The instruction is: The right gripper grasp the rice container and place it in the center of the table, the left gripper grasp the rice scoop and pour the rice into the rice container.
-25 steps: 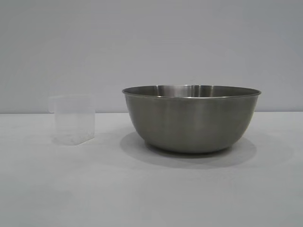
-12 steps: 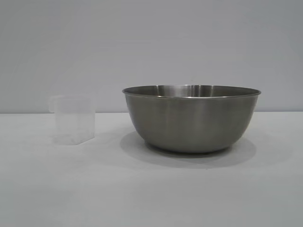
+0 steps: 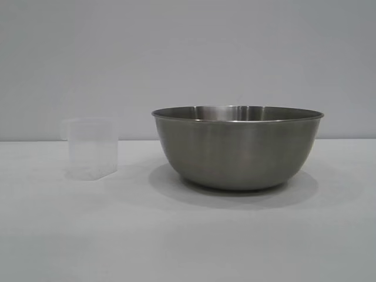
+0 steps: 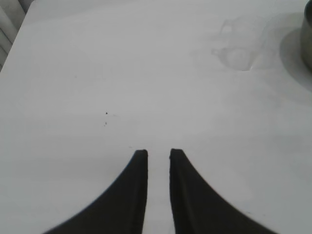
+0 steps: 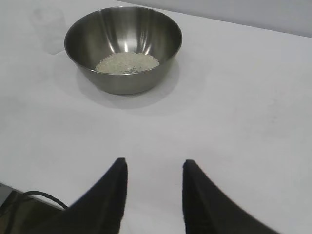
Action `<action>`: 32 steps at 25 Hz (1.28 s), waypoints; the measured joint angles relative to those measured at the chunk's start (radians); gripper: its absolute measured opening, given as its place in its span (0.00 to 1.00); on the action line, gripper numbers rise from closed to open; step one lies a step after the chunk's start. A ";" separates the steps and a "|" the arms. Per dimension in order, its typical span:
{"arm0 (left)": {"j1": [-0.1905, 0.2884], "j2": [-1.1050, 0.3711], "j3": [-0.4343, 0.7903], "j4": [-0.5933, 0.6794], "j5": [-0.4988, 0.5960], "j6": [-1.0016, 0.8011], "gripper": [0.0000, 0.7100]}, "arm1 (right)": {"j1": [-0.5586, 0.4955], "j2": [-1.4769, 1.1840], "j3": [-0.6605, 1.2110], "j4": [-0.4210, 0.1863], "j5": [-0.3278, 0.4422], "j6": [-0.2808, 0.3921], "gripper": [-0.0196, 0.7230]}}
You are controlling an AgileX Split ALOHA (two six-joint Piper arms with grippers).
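Observation:
The rice container (image 3: 238,150), a big steel bowl, stands on the white table (image 3: 188,235) a little right of the middle. The right wrist view shows the bowl (image 5: 124,83) with a shallow heap of rice (image 5: 127,62) inside. The rice scoop (image 3: 91,150), a clear plastic cup, stands upright to the bowl's left; it is faint in the left wrist view (image 4: 239,48) and the right wrist view (image 5: 48,27). My left gripper (image 4: 155,153) is slightly open, empty, well short of the cup. My right gripper (image 5: 154,163) is open, empty, well back from the bowl. Neither gripper shows in the exterior view.
The bowl's edge (image 4: 307,44) shows beside the cup in the left wrist view. A black cable (image 5: 34,197) runs by the right gripper at the table's edge. A plain grey wall (image 3: 188,59) stands behind the table.

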 joint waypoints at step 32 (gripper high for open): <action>0.090 0.000 0.000 0.000 0.000 0.000 0.13 | -0.289 0.000 0.000 0.002 0.000 0.000 0.33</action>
